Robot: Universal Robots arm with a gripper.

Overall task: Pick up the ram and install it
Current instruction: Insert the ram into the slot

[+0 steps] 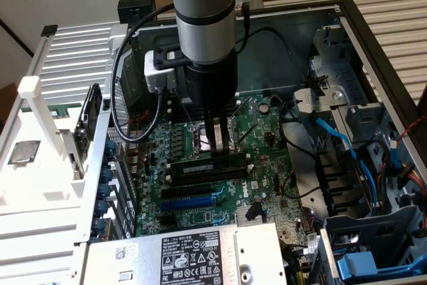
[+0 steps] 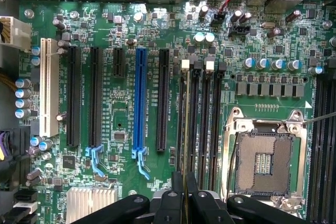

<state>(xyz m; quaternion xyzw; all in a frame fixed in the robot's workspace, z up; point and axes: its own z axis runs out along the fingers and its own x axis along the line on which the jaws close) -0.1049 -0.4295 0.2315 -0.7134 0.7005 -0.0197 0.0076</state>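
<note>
Gripper fingers pinch the ram, a long thin dark-green circuit stick w/ white label, seen edge-on at wrist cam, standing in a black memory slot beside the metal CPU socket. Judgement: keep stick vertical, aligned w/ slot, press straight and even so end clips latch.
</note>
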